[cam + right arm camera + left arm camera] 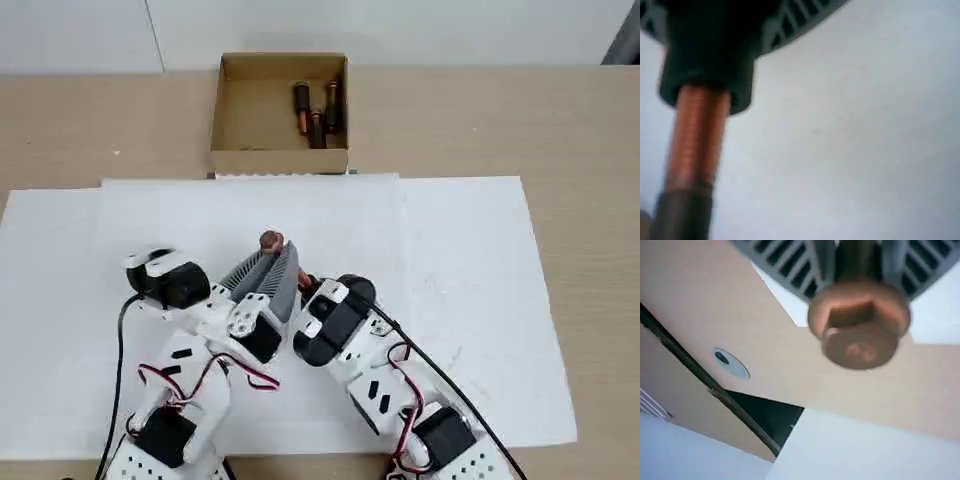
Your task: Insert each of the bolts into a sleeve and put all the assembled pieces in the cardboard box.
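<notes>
High view: assembled pieces (317, 110) inside cardboard box (250, 112)

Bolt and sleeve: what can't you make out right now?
- Right wrist view: the sleeve and bolt are blurred, so how deep the thread sits is unclear.
- High view: their joint is hidden under the right arm's wrist.
- High view: in the box, the pieces touch and are too small to show their threads.

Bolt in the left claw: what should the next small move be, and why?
Probably push the left claw and its bolt a little further into the sleeve held by the right claw. Bare copper thread shows outside the sleeve in the right wrist view, so the bolt seems only partly seated.
</notes>
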`<state>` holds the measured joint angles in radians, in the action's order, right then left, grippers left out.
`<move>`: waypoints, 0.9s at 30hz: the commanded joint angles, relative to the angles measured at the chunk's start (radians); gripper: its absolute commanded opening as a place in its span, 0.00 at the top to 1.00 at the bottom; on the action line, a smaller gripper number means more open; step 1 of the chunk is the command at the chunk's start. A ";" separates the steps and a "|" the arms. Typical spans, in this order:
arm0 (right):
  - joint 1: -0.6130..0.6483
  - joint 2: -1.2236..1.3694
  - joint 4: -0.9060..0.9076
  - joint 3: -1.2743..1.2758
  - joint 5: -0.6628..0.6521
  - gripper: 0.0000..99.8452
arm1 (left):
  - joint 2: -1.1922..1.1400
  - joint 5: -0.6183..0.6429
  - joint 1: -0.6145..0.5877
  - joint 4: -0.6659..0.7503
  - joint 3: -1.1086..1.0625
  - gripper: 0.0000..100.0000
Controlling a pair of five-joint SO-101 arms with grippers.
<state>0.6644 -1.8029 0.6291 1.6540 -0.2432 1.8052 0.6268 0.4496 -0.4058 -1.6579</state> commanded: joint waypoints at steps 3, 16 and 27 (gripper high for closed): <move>0.007 -0.012 -0.030 -0.040 -0.011 1.00 | 0.012 0.003 0.055 -0.060 0.010 0.99; 0.007 -0.012 -0.031 -0.049 -0.011 1.00 | 0.012 0.005 0.135 -0.285 0.004 0.99; 0.007 -0.012 -0.031 -0.048 -0.011 1.00 | 0.012 -0.002 0.103 -0.302 0.010 0.89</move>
<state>0.6690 -1.7998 0.6306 1.6556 -0.2478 1.8098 0.6314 0.5539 -0.6774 -1.6487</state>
